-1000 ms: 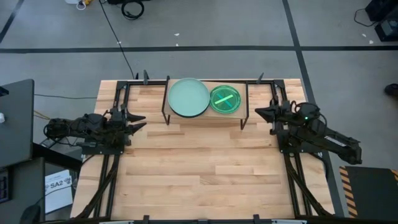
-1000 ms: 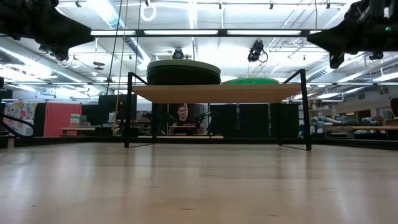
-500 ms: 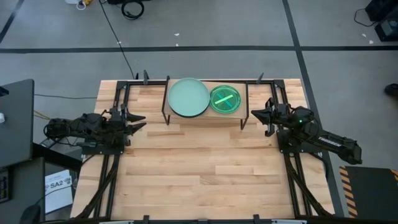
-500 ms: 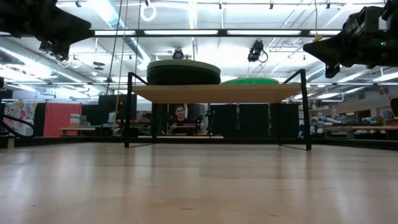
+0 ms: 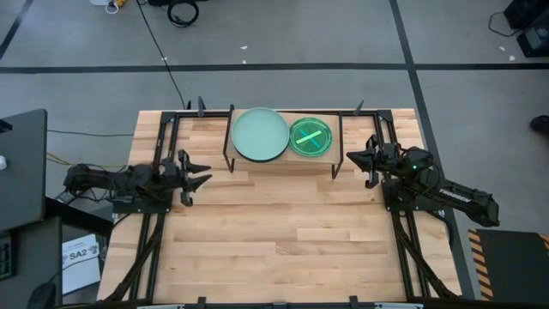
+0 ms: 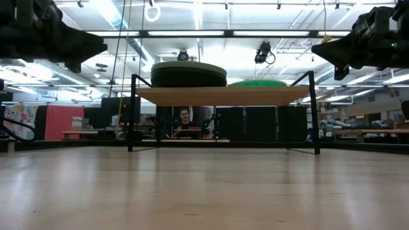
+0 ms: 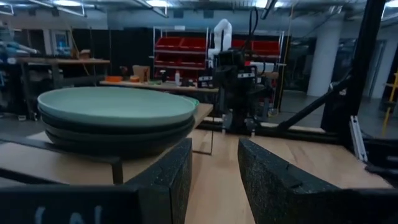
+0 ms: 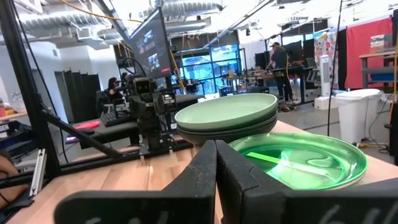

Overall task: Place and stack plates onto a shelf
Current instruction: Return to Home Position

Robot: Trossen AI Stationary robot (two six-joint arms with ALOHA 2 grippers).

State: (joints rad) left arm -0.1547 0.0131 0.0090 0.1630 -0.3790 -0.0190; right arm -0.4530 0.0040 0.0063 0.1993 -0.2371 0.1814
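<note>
Dark left gripper (image 5: pixel 202 173) parted, empty

Two matte black jointed arms (image 5: pixel 120 182), black textured fingers (image 7: pixel 268 180), green light (image 5: pixel 418 157) on the right arm (image 5: pixel 455 196).

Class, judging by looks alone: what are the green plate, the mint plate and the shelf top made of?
Green plate: likely translucent plastic or glass, glossy, light glows through. Mint plate: opaque, matte, perhaps ceramic or melamine. Shelf top: probably pale wood.
</note>
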